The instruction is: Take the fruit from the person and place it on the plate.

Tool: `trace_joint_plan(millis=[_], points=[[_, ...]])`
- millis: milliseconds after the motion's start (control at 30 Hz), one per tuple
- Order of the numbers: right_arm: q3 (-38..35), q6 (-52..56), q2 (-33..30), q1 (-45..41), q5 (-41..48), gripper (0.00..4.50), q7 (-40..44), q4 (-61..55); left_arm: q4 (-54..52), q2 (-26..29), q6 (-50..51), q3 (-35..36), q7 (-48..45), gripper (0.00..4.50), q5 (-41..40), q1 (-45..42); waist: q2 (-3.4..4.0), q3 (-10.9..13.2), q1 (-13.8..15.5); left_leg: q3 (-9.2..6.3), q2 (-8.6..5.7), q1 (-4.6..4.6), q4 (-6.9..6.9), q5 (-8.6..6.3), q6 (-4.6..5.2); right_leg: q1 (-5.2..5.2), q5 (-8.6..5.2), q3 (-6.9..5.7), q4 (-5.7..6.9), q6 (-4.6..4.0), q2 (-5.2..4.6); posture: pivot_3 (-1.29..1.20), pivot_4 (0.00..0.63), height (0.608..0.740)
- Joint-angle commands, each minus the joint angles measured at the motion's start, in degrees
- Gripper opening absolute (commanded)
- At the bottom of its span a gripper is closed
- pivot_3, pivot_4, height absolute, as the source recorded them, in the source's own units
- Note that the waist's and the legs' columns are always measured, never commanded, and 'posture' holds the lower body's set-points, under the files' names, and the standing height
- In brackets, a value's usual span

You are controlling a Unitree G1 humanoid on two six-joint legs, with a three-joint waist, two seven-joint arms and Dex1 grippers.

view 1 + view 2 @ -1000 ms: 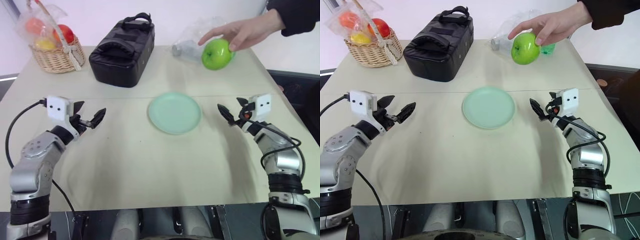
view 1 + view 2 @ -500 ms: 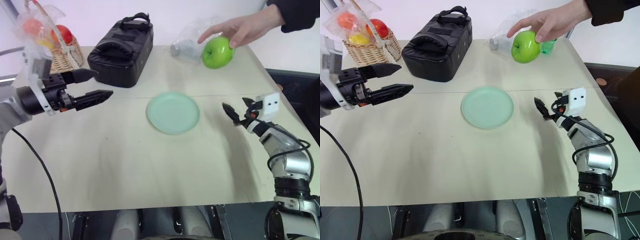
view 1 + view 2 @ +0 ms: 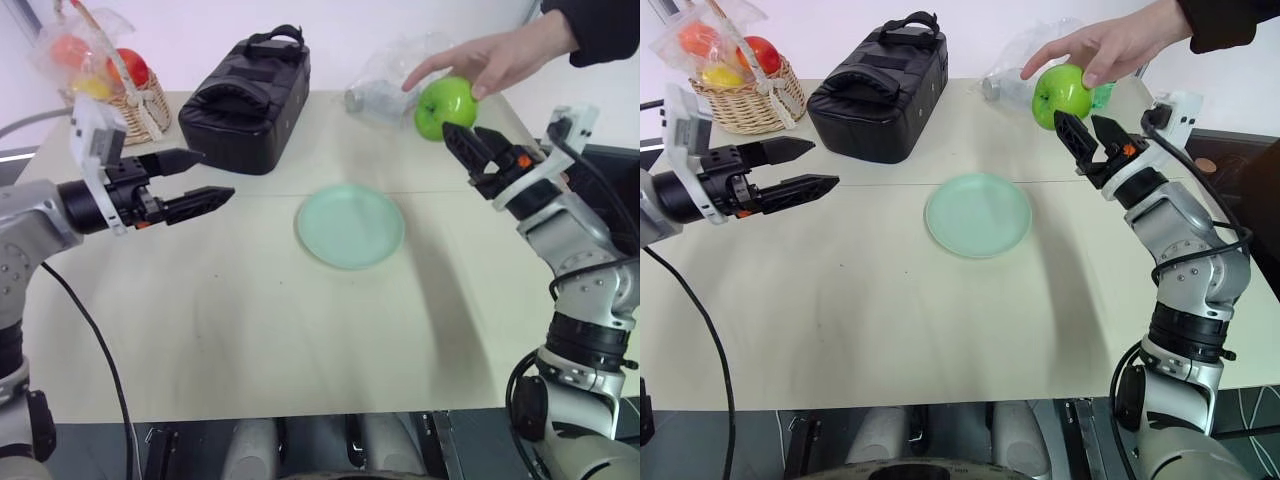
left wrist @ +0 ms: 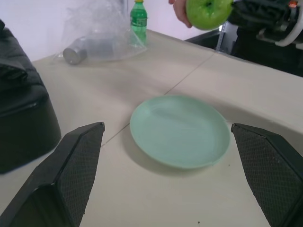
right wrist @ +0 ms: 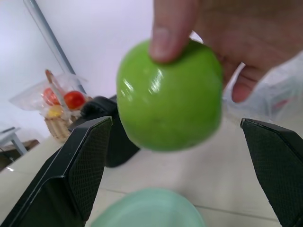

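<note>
While the person's bare hand [image 3: 500,58] held the round shiny green apple [image 3: 446,106], the right gripper [image 3: 1086,131] stood spread just beside it; the left gripper [image 3: 192,181] was likewise spread, away from the round pale mint-green plate [image 3: 350,226].

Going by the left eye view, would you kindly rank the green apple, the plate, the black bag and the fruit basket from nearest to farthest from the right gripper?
From the right gripper:
1. Green apple, just beyond its fingertips, in the person's hand.
2. Plate, mid-table.
3. Black bag, far side, toward the left.
4. Fruit basket, far left corner.
</note>
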Motion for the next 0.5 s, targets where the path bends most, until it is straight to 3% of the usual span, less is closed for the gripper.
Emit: trace_joint_plan(millis=[33, 267, 433, 500], points=[[0.5, -1.4, 0.6, -3.0, 0.1, 4.44, 0.4, 1.9, -2.6, -0.2, -0.5, 2.1, 1.3, 4.5, -0.7, 0.4, 0.0, 0.0, 0.0, -0.01, 0.0, 0.0, 0.0, 0.0, 0.0, 0.0, 0.0, 0.0, 0.0, 0.0, 0.0, 0.0, 0.15, 0.74], [2.6, -4.1, 1.6, -6.9, -2.5, 4.44, 1.9, 7.8, -4.5, -0.5, -0.2, 3.9, 3.1, 4.5, -1.5, 2.5, 0.0, 0.0, -0.1, 0.0, 0.0, -0.01, -0.02, 0.0, 0.0, -0.03, 0.0, 0.0, 0.0, 0.0, 0.01, 0.0, 0.15, 0.74], [2.8, -5.2, 1.6, -7.7, -3.0, 2.97, 2.8, 9.0, -5.5, -0.2, 0.2, 5.3, 4.0, 4.5, -2.2, 3.9, 0.01, 0.0, -0.1, 0.0, 0.0, -0.03, -0.02, 0.0, 0.0, -0.05, 0.0, 0.0, 0.0, 0.0, -0.01, 0.0, 0.15, 0.74], [3.1, -5.2, 1.6, -7.8, -3.1, 2.95, 3.2, 8.9, -5.6, -0.1, 0.2, 5.4, 4.3, 4.5, -2.5, 4.1, 0.01, 0.0, -0.1, 0.0, 0.0, -0.03, -0.01, 0.0, 0.0, -0.04, 0.0, 0.0, 0.0, 0.0, -0.01, 0.0, 0.15, 0.74]])
